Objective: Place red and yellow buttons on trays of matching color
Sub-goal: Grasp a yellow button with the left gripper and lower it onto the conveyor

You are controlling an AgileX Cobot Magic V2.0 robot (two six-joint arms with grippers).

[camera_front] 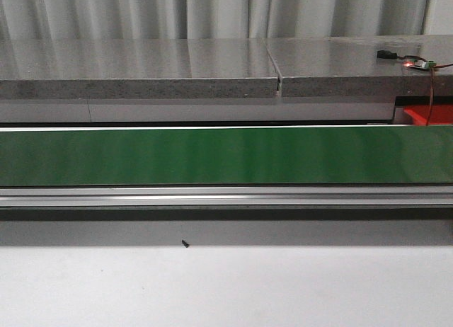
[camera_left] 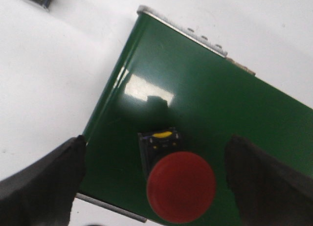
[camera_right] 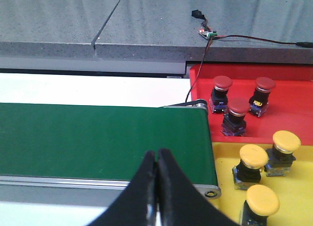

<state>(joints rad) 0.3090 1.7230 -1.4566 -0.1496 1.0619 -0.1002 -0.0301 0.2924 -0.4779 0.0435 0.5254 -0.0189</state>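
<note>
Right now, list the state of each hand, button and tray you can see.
left hand: open, straddling the button
red button: on the green belt, not gripped
right hand: shut, empty, over the belt
red tray: holds three red buttons
yellow tray: holds three yellow buttons

No text, brand, number or sign can be read in any of the three views. The red button (camera_left: 181,187) on the belt (camera_left: 205,103) carries a yellow mark (camera_left: 163,135) on its black base, possibly a label, but it is too blurred to make out any letters.
</note>
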